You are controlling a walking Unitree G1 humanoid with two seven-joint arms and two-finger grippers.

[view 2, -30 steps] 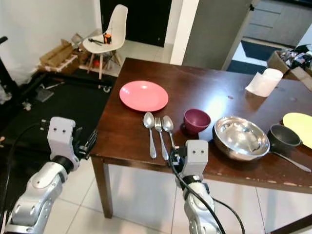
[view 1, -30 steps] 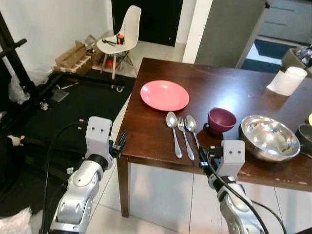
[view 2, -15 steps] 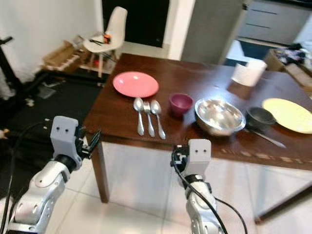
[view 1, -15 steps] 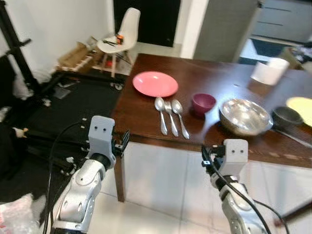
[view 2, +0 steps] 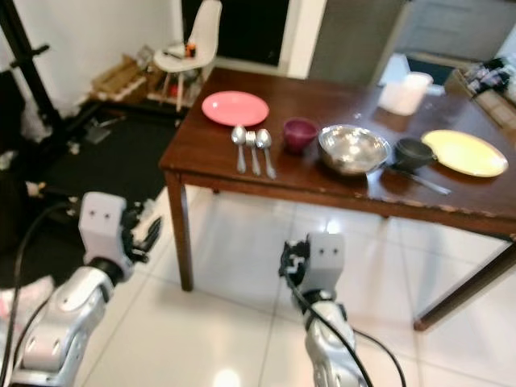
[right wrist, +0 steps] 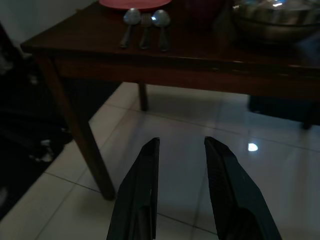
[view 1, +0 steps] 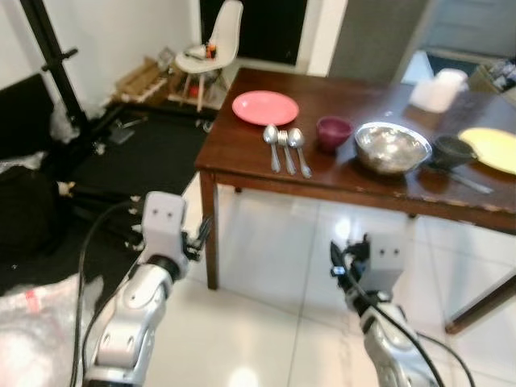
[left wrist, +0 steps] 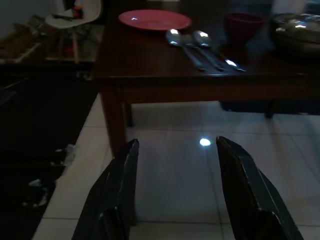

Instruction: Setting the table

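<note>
A dark wooden table stands ahead of me. On it lie a pink plate, two spoons with a fork between them, a maroon cup, a steel bowl, a small dark pan and a yellow plate. My left gripper is open and empty, held low over the tiled floor, short of the table's corner leg. My right gripper is also open and empty, below the table's front edge and well back from it.
A white roll sits at the table's far side. To the left are a black mat, a black stand, cardboard boxes, a white chair and a white bag. White tiles lie between me and the table.
The camera has backed away from the table, which now sits farther off and higher in view, with more floor showing. Both arms keep the same pose, and the yellow plate has come into view.
</note>
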